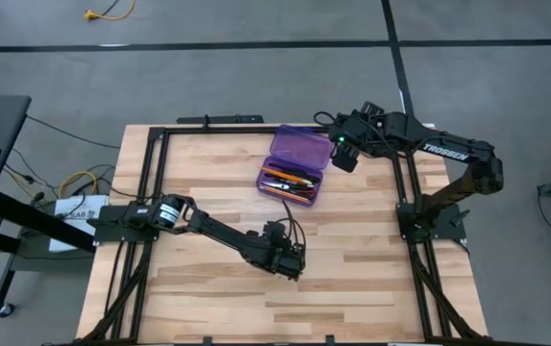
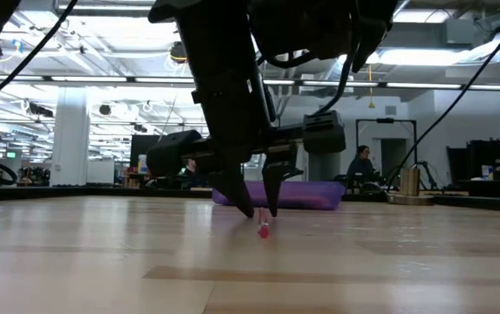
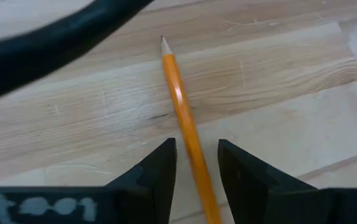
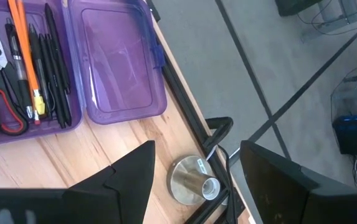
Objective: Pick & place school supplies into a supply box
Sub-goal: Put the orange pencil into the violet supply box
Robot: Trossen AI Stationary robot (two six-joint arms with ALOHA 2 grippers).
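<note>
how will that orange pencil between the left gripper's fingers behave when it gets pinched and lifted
The orange pencil looks thin and straight, so probably stiff and light. Lying flat on the table, it may roll if nudged. The left gripper straddles it off-centre, so it might tilt when lifted.

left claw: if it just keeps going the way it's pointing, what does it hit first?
Likely the orange pencil lying on the wooden table. The left claw is open, one finger either side of it, pointing down. Pencil first, then the table; depth is hard to judge.
</note>
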